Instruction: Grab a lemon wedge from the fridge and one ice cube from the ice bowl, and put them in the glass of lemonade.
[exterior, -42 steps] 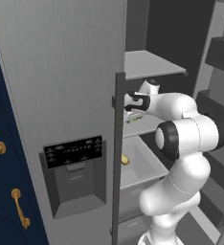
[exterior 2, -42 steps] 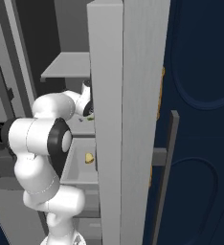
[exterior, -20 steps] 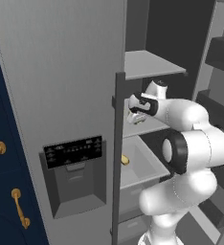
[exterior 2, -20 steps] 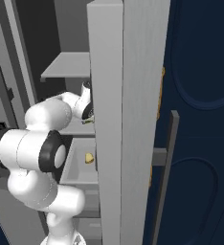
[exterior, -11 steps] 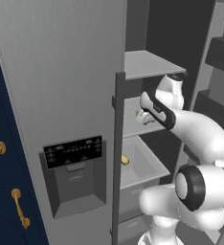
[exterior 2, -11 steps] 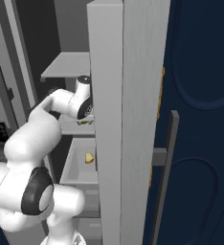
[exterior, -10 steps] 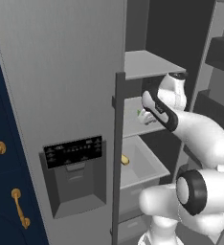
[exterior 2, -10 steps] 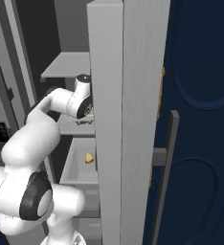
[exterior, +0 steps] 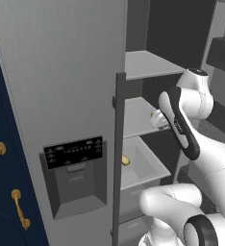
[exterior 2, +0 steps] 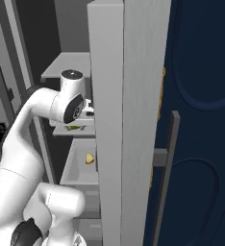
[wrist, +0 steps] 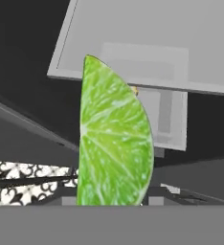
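Wedge (wrist: 115, 139): clamped in closed gripper (exterior: 158, 118). Best withdrawn slowly, clear of fridge (exterior: 61, 96) shelf and door.

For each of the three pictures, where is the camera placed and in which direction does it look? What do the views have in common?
Left base view: behind the arm's left, facing the fridge door and shelves; the white arm rises at lower right.
Right base view: behind the arm's right, facing the open door's edge; the arm rises at lower left.
Hand view: on the hand, looking along the gripper at the lemon wedge close up.
Shared: both base views show the small yellow lump in the drawer.
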Controlling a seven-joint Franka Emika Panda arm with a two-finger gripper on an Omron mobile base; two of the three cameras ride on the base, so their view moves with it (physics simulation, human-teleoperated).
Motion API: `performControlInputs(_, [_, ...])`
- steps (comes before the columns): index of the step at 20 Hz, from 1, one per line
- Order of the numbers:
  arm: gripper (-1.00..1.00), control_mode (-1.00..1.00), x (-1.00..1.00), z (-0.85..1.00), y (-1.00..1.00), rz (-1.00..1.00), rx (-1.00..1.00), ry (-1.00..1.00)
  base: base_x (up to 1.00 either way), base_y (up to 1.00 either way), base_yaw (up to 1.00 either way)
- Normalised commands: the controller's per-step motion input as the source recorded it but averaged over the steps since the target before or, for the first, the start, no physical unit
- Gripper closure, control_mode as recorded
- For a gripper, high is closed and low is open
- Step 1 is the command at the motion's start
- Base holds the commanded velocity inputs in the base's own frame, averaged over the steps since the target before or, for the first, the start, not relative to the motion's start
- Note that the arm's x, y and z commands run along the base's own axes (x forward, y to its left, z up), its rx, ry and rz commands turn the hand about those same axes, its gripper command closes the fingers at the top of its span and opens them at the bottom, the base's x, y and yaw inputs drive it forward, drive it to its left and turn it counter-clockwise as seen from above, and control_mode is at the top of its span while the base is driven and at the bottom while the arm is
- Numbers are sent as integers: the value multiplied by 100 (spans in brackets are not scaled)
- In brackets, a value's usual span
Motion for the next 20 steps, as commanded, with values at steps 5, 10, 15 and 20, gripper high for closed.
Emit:
performControlInputs(5, [100,-100,-100,26,-8,-14,0,1,0,0,0])
performControlInputs(10, [100,-100,-88,12,3,-10,-1,0,0,0,0])
performControlInputs(15, [100,-100,-4,0,1,0,0,0,0,0,0])
performControlInputs(20, [100,-100,-17,0,0,0,0,0,0,0,0])
